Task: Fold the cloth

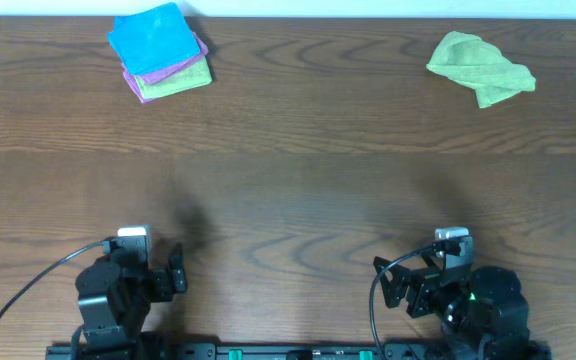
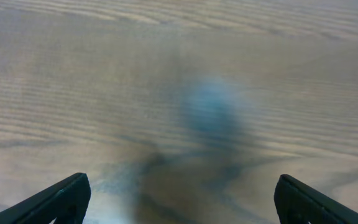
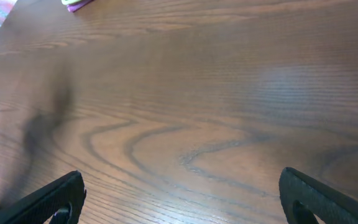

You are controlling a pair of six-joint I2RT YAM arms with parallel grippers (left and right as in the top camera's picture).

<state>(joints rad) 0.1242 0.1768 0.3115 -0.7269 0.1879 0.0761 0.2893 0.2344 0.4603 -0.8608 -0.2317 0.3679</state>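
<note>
Five cloths are seen on the wooden table (image 1: pixel 288 180). Four are stacked near the far left corner. The cloth (image 1: pixel 151 38), bright sky-blue and roughly square, is laid on top and turned slightly askew. A purple cloth (image 1: pixel 186 64) is exposed beneath it along the right side, and a light green cloth (image 1: pixel 173 85) is below that, its near edge showing, with another purple one at the bottom. The fifth, a crumpled green cloth (image 1: pixel 480 68), is placed near the far right corner, well apart from the stack.

Both arms are drawn back to the near edge of the table, one toward each corner, far from every cloth. The left gripper (image 2: pixel 180 180) is held with its jaws spread wide, and only blurred wood grain is framed between its fingers (image 2: pixel 61 200). The right gripper (image 3: pixel 182 177) is likewise spread wide over bare wood, with nothing grasped.
</note>
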